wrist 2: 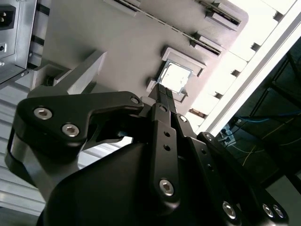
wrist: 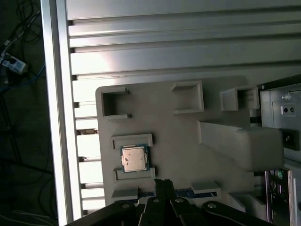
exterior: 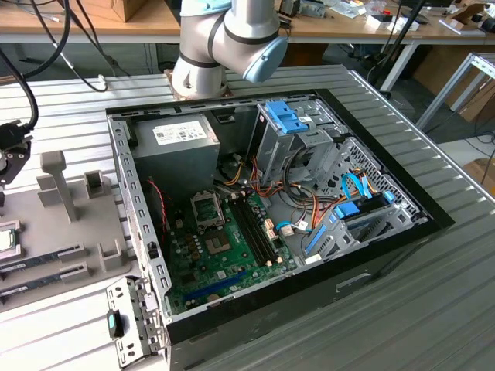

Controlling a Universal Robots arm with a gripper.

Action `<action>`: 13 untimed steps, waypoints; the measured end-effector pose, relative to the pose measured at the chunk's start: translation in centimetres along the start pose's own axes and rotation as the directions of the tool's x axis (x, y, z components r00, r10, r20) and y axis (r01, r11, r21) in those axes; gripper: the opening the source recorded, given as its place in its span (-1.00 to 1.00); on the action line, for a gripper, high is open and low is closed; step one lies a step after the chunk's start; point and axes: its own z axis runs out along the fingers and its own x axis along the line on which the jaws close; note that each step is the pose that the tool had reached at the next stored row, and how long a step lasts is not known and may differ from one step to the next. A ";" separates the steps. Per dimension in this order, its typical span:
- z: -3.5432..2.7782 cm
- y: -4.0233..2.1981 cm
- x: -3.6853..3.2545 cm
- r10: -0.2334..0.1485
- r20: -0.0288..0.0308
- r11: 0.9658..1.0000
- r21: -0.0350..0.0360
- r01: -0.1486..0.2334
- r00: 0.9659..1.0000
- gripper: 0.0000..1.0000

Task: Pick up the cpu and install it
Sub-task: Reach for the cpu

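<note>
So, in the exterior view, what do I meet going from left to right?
cpu → tall grey post → power supply → blue drive bracket → blue cables

- The arm [exterior: 224, 39], with grey joints and a blue end cap, rises at the top of the exterior view.
- In both wrist views, the black gripper [wrist 2: 160, 89] tapers to a narrow tip.
- Its fingers [wrist: 162, 187] lie pressed together, closed on themselves.
- Black linkage bars [wrist 2: 75, 115] with silver bolts spread out behind them.
</note>
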 end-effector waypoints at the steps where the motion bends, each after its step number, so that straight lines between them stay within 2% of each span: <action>1: 0.07 0.00 0.01 0.000 0.000 1.000 0.000 0.000 1.000 -0.79; 13: 1.29 0.00 0.27 0.000 0.000 1.000 0.000 0.000 1.000 -0.79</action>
